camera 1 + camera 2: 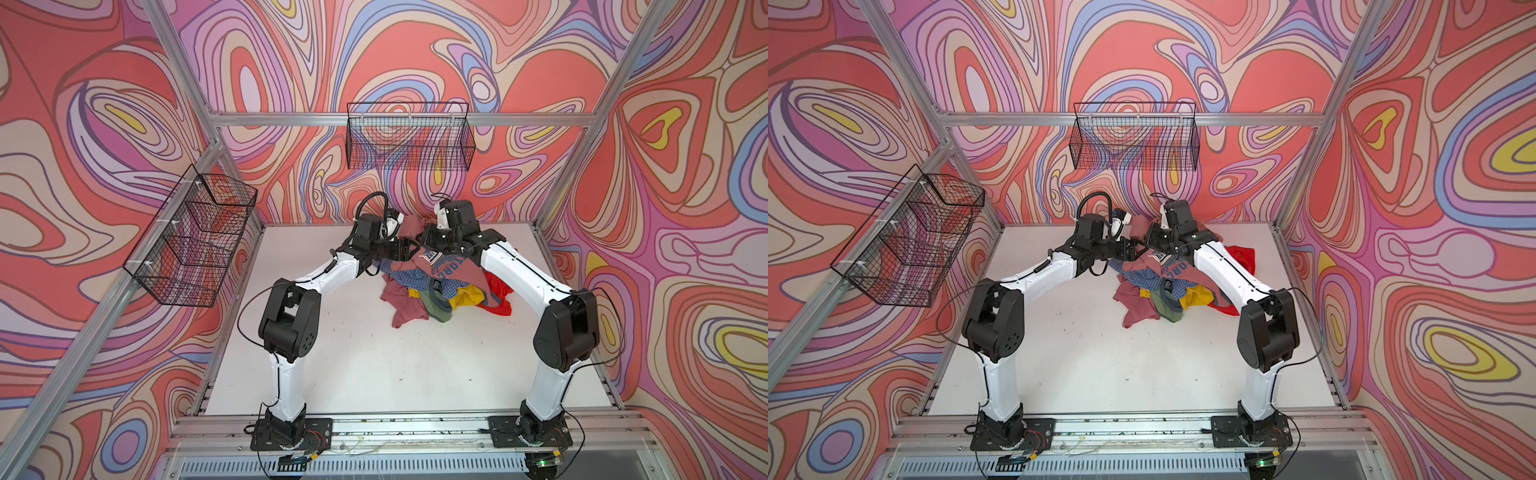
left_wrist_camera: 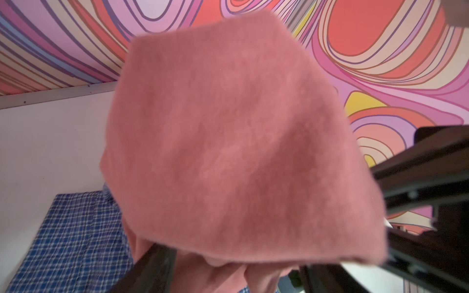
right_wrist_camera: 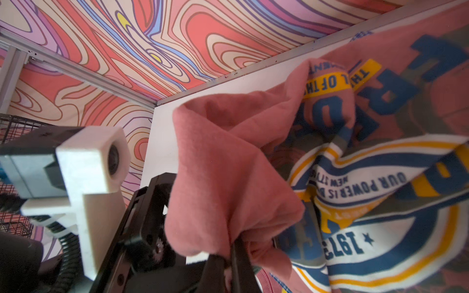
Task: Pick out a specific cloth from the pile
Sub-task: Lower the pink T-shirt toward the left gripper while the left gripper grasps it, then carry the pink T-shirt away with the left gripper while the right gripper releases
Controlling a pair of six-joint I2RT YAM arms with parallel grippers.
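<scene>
Tabletop of white board (image 1: pixel 374 353) lies under your two white-and-black arms, which rise from the near rail, bend at the elbows and lean inward until their wrists almost meet over the far middle. Your left arm (image 1: pixel 316 278) runs low and nearly level toward the centre. Your right arm (image 1: pixel 523 274) slopes in more steeply, its wrist tipped down.

Below the wrists sits the pile of mixed garments (image 1: pixel 419 299), with a blue checked shirt (image 2: pixel 71 241), a plain rose piece (image 1: pixel 405 307), a bright red piece (image 1: pixel 498 295) and a yellow piece (image 1: pixel 469 297).

On top of it lies the dusty salmon-pink T-shirt with blue lettering (image 1: pixel 449 266). Its upper edge is raised between the grippers and its print drapes toward your right arm.

Your right gripper (image 3: pixel 231 256) is closed tight, pinching a bunched pink fold of that T-shirt.

Your left gripper (image 2: pixel 236 274) faces it, just beside it. Its dark fingers (image 2: pixel 149 269) stand apart with pink fabric lying between them, and you cannot tell whether they press on it.
</scene>
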